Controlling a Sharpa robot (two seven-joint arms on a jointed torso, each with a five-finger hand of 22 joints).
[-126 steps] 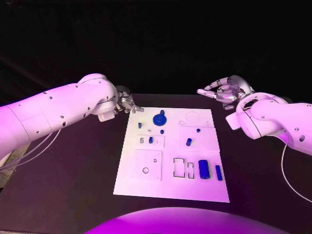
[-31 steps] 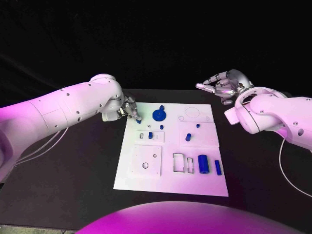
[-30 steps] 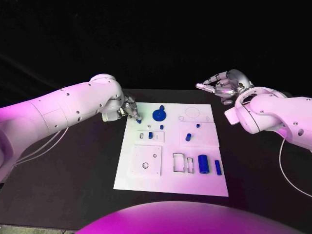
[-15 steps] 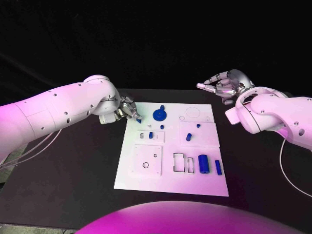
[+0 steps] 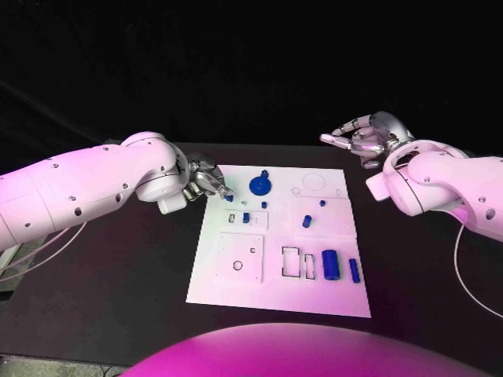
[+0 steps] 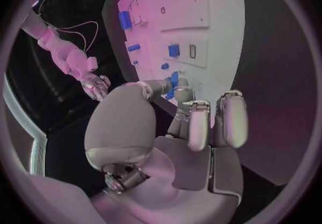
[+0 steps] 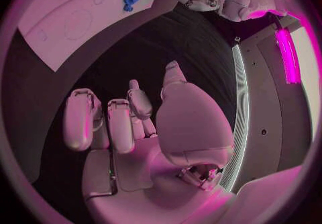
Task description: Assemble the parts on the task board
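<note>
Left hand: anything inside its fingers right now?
Yes. The left hand pinches a small blue part between its fingertips, over the task board at its far left corner. Most of the part shows below the fingertips; it looks like a short, block-like peg.

Table: a black table (image 5: 115, 290) with a matte top stood in the middle of the scene; its far edge ran straight across in the head view.
Backdrop: behind the table everything was dark, without visible walls or furniture in the head view.
Light: pink-violet light fell over the scene.
Light strip: in the right wrist view a thin pale strip (image 7: 239, 111) curved along the room's side, and beside it a bright magenta bar (image 7: 285, 52) glowed.
Wall: a dull grey-brown surface (image 7: 265, 127) lay next to that strip.
</note>
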